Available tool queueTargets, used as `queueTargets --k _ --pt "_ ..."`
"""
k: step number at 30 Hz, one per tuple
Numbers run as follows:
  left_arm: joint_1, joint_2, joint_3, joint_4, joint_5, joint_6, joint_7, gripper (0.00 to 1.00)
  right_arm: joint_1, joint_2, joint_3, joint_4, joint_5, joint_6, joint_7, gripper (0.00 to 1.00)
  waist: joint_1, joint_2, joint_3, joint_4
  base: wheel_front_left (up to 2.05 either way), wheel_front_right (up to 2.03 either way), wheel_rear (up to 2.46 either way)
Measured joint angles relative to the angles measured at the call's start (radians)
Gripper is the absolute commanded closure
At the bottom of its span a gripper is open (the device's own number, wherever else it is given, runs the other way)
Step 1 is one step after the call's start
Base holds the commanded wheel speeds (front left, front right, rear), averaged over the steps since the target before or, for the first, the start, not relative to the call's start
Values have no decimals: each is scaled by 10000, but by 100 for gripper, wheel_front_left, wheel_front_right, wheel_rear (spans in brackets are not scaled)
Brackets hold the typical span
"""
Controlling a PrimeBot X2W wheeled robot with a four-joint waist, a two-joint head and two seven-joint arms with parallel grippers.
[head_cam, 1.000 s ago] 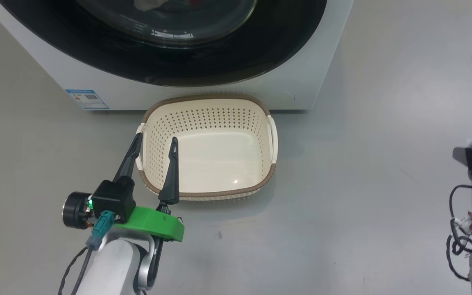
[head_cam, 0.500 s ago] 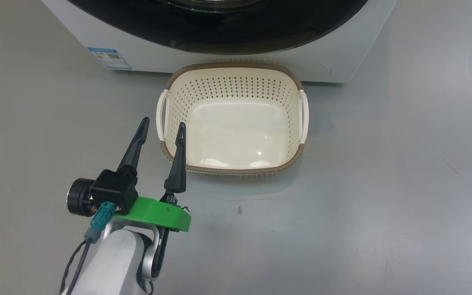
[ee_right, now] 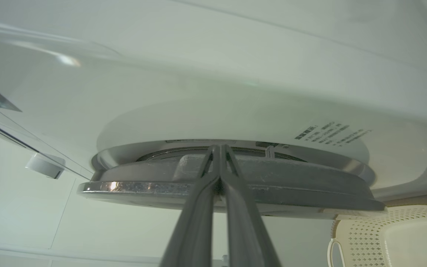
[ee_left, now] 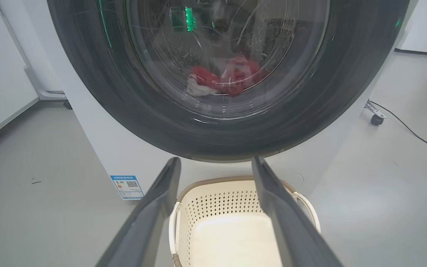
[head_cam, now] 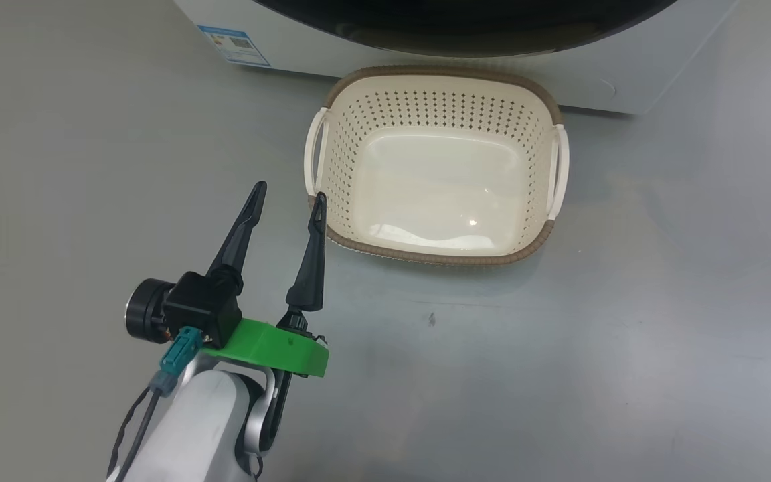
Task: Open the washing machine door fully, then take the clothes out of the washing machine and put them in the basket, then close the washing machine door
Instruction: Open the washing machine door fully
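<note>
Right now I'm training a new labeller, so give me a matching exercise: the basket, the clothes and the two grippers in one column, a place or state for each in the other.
Column 1
1 basket
2 clothes
3 left gripper
4 right gripper

Column 2
A shut, tips at the edge of the washing machine door
B empty, on the floor before the washing machine
C open, near the basket's left corner
D inside the washing machine, seen through its door

Pairs: 1-B, 2-D, 3-C, 4-A
</note>
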Motion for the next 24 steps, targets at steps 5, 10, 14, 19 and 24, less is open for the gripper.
queueTargets --k 5,10,14,19,24 --pt "-34 -4 -25 -98 -17 0 0 0 -643 -115 376 -12 -132 -305 393 100 0 0 230 322 0 0 0" --pt "-38 -19 -59 -163 -29 0 0 0 -1039 -339 587 19 -334 -408 619 100 0 0 418 600 0 0 0" --pt "-41 -38 -59 -207 -42 0 -2 0 -1337 -370 744 171 -387 -499 846 100 0 0 538 773 0 0 0" --pt "-53 -48 0 -238 -107 0 -2 0 -1663 -374 819 405 -387 -579 976 100 0 0 648 883 0 0 0" --pt "-84 -54 17 -245 -107 0 -2 0 -1849 -431 848 573 -314 -642 1231 100 0 0 700 923 0 0 0"
